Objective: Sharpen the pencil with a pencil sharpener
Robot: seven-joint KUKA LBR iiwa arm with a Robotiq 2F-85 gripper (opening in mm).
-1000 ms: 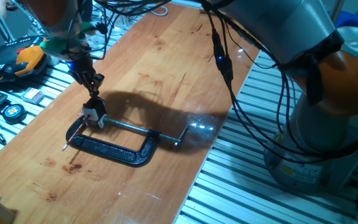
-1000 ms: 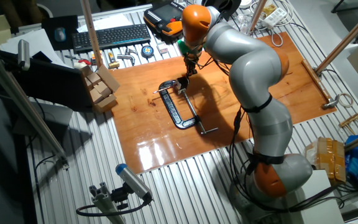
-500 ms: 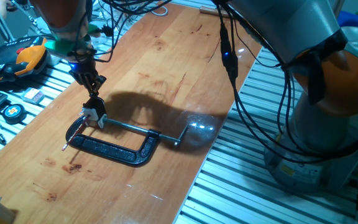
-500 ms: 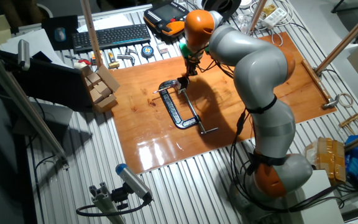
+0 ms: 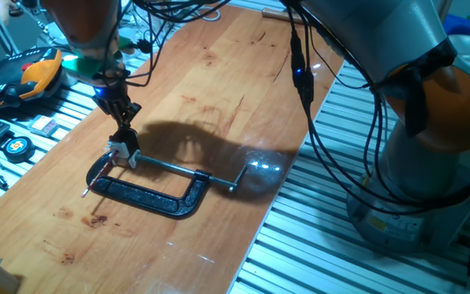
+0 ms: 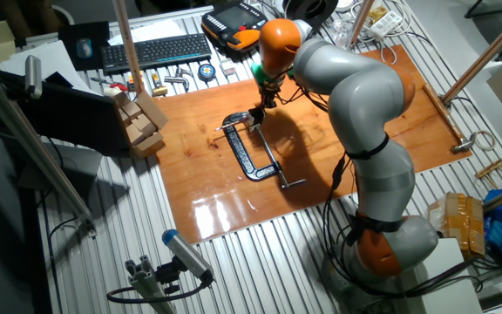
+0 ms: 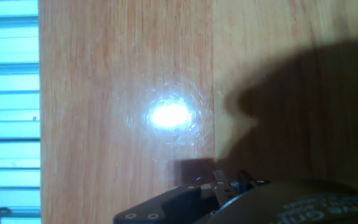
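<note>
The pencil sharpener (image 5: 123, 153), a small block black above and silver below, sits in the mouth of a black C-clamp (image 5: 149, 196) on the wooden table (image 5: 219, 90). The pencil (image 5: 96, 180), thin and dark with a pale tip, crosses over the clamp's end, slanting down-left from the sharpener. My gripper (image 5: 125, 131) hangs straight over the sharpener, its fingertips closed on its top, holding it between them. The other fixed view shows the gripper (image 6: 257, 111) at the clamp's (image 6: 253, 161) far end. The hand view shows wood (image 7: 104, 74) with glare.
Left of the board lie an orange-black pendant (image 5: 31, 77), a tape measure (image 5: 16, 147) and a keyboard (image 6: 151, 51). Wooden blocks (image 6: 142, 122) stand at the board's edge. Black cables (image 5: 296, 73) hang above the table's right side, by the slatted bench.
The wrist above the gripper has shifted slightly down. The fingertips stay closed on the sharpener, and the pencil, sharpener and clamp have not moved.
</note>
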